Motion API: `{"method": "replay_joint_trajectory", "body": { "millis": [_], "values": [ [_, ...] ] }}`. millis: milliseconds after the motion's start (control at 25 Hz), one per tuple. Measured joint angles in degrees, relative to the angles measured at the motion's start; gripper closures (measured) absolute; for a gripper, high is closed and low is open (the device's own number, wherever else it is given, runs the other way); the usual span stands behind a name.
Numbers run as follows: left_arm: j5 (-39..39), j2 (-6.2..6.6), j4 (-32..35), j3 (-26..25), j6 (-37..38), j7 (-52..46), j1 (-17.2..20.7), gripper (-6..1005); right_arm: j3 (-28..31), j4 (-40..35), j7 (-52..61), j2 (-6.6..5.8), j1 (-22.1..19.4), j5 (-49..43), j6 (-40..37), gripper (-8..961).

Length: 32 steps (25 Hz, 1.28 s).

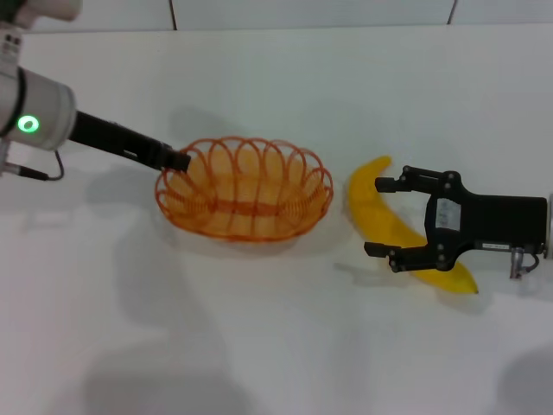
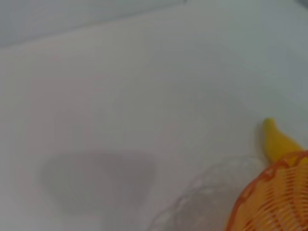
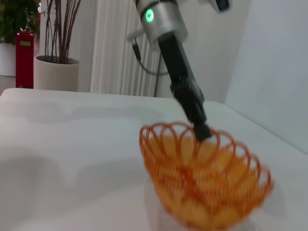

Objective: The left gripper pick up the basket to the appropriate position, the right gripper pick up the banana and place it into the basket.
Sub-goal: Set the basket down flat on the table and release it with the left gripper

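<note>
The orange wire basket is at the middle of the white table. My left gripper is shut on its left rim; the right wrist view shows it clamped on the rim of the basket. The yellow banana lies on the table right of the basket. My right gripper is open and hovers above the banana's middle. The left wrist view shows part of the basket and the banana's tip.
The white table reaches its far edge at the back wall. Beyond the table's left side, a potted plant and a red object stand by a white curtain.
</note>
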Motion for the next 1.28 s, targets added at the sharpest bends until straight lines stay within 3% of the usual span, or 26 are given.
{"method": "replay_joint_trajectory", "body": {
  "millis": [200,1280],
  "values": [
    [0.49,0.05,-3.30,4.51,-4.55,-2.68,-1.50,959,0.00,0.00,0.00,0.08,0.11,0.04,-0.09,73],
    [0.12,-0.08,-5.32,6.05,-8.86,-5.73,-2.41,889,0.01,0.00,0.00,0.09,-0.12,0.95,-0.19,74]
  ]
}}
